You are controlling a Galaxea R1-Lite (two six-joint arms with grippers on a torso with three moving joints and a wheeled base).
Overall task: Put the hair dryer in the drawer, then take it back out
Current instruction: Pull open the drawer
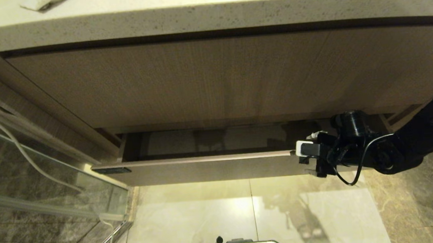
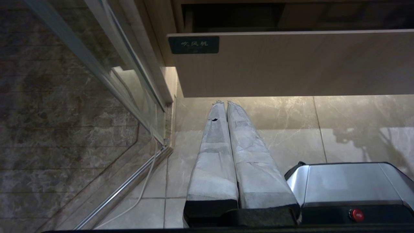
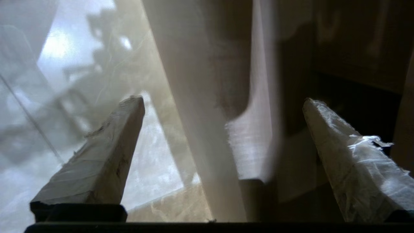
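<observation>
Spanning the far top of the head view, the speckled stone table point(image 1: 209, 19) is overhanging a tall wood-grain panel point(image 1: 213, 79), and below that panel the drawer point(image 1: 204, 168) is standing partly pulled out over the pale floor tiles point(image 1: 245, 211), with a glass shower screen point(image 1: 33, 168) at the left. The drawer's long axis is running left to right, and its narrow front is facing the robot. The right gripper point(image 1: 304, 157) is reaching in from the right and sitting at the right end of that front; in the right wrist view its fingers point(image 3: 106, 152) are standing wide open with the top edge of the drawer front passing between them, one finger on the floor side and the other over the dark interior, gripping nothing. The left gripper point(image 2: 226, 106) is hanging parked low on the left, its fingers pressed closed and pointing at the floor just below the drawer, so the right arm is by far the nearer one. The hair dryer is not showing anywhere; the visible part of the drawer's interior is looking bare, though shadow is hiding much of it. A small dark label point(image 2: 194, 44) at the left end of the drawer front is carrying three Chinese characters, seemingly reading 吹风机, meaning hair dryer.
</observation>
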